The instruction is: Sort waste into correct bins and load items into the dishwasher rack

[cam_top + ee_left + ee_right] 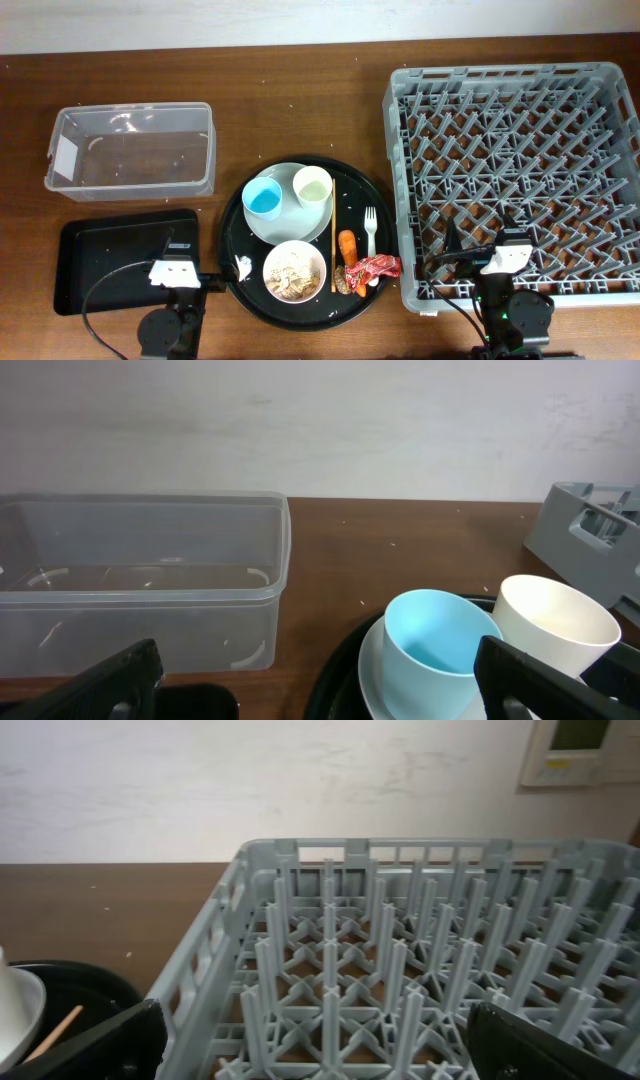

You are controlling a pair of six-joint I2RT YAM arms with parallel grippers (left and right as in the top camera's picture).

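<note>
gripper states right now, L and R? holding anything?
Left gripper: open, holding nothing.
Right gripper: open, holding nothing.

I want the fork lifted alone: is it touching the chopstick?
Apart. The overhead view shows the white fork lying right of the chopstick, with a strip of bare black tray between them.
</note>
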